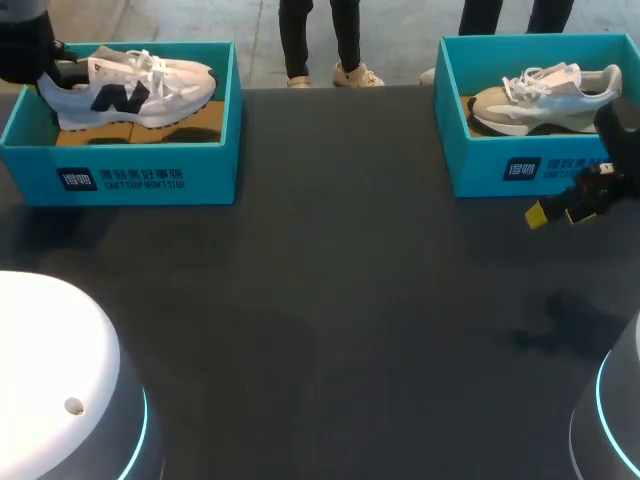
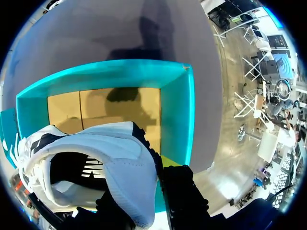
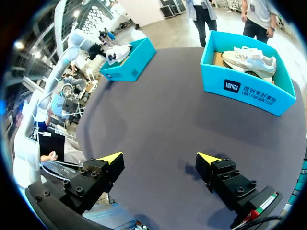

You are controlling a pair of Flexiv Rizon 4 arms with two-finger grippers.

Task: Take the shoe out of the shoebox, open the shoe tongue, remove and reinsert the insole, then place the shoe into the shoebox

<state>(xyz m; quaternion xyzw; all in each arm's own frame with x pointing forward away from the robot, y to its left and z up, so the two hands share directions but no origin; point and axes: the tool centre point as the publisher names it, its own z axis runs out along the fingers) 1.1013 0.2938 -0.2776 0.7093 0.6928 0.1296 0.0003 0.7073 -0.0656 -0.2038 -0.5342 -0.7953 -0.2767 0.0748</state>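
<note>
A white shoe (image 1: 130,90) with dark side marks hangs over the left teal shoebox (image 1: 120,165), above its cardboard floor (image 2: 105,108). My left gripper (image 1: 45,70) is shut on the heel of the white shoe (image 2: 115,158), one finger inside the collar and one behind it. A second teal shoebox (image 1: 540,165) at the back right holds a beige and white shoe (image 1: 545,95). In front of that box my right gripper (image 1: 560,208) hovers over the table; in its wrist view this gripper (image 3: 160,158) stands open and empty, with the box (image 3: 249,86) well ahead.
The dark tabletop (image 1: 330,300) stretches between the two boxes and toward the front. Both boxes stand near the table's far edge. Two white robot bases (image 1: 50,370) sit at the near corners.
</note>
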